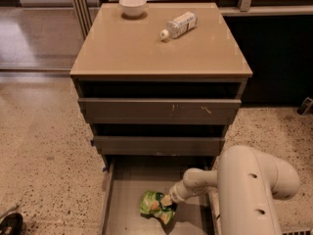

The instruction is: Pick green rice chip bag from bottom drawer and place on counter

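Observation:
The green rice chip bag [154,205] hangs crumpled from my gripper just above the grey floor of the open bottom drawer [128,190], near the middle front. My gripper [169,199] reaches down into the drawer from the right and its tip holds the bag's right edge. The white arm [249,190] fills the lower right of the view. The tan counter [146,48] tops the cabinet above.
A white bowl [132,5] stands at the counter's back left and a clear plastic bottle [179,25] lies at its back middle. The two upper drawers [159,110] are slightly open. Speckled floor surrounds the cabinet; a dark shoe-like object [10,224] is at the lower left.

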Controlling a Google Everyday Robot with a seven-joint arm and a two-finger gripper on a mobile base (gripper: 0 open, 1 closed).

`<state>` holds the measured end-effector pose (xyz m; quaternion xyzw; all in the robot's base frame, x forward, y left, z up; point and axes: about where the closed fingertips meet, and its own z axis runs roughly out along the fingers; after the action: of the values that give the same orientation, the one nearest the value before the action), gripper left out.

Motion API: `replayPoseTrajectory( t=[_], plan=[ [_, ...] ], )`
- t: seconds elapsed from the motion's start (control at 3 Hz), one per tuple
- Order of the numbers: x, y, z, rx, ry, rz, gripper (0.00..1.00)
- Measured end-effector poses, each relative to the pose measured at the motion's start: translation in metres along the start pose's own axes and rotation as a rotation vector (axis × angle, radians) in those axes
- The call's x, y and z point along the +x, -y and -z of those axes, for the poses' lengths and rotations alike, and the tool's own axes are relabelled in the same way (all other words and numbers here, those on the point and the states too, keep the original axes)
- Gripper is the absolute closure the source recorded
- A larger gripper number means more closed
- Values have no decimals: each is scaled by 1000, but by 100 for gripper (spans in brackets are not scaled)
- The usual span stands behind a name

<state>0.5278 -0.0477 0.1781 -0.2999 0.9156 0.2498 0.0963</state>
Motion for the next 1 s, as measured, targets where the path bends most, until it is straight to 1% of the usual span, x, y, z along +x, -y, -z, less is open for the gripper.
replayPoseTrajectory(
  t=[0.33,0.67,1.0],
  plan=[
    [-36,-19,53,-101,108,73,100],
    [-61,-43,108,-204,212,142,100],
    [-61,-43,108,-204,212,142,100]
  ],
)
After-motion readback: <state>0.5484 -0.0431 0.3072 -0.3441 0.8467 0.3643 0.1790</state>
